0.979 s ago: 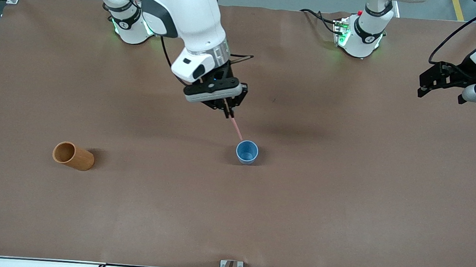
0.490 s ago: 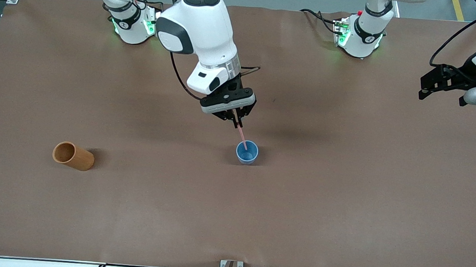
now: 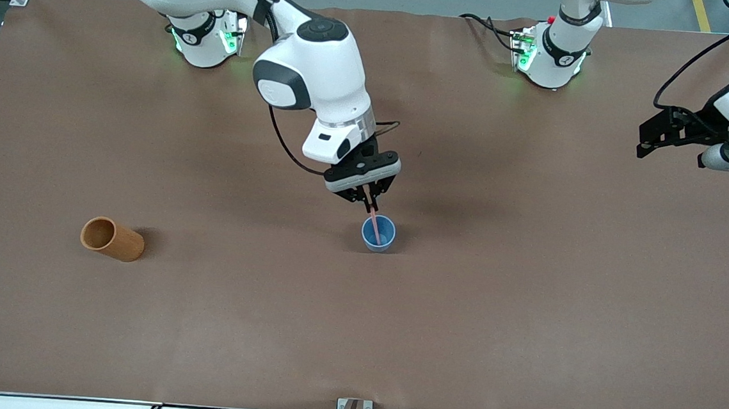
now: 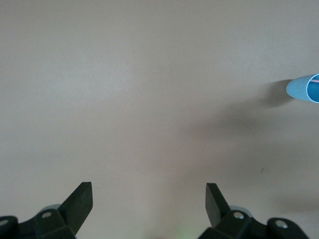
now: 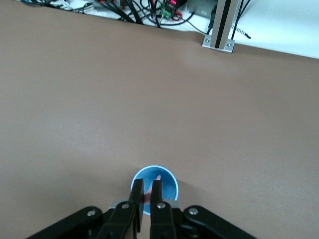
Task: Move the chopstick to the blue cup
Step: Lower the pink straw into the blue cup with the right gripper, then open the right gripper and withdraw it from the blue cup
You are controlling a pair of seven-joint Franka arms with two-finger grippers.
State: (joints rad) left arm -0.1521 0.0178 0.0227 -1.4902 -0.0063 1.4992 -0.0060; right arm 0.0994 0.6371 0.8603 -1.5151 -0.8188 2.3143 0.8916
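The brown table (image 3: 523, 318) fills almost the whole front view, and its edge nearest the front camera has cables along it. The right arm reaches from its base at the top edge out to the middle of the table. The left arm waits up in the air near the edge at its own end of the table.

The orange-brown cup (image 3: 112, 239) stands upright toward the right arm's end of the table, well apart from everything else, with its open mouth facing up.

The blue cup (image 3: 378, 233) stands upright near the middle of the table, a bit nearer the front camera than the middle.

The right gripper (image 3: 368, 199) hangs just above the blue cup. Its two fingers are pinched tight on the pink chopstick (image 3: 374, 223). The stick slants down from the fingers, and its low end is inside the blue cup. In the right wrist view the pink tip shows inside the cup's mouth.

The left gripper (image 4: 149, 199) has its fingers spread wide apart and holds nothing
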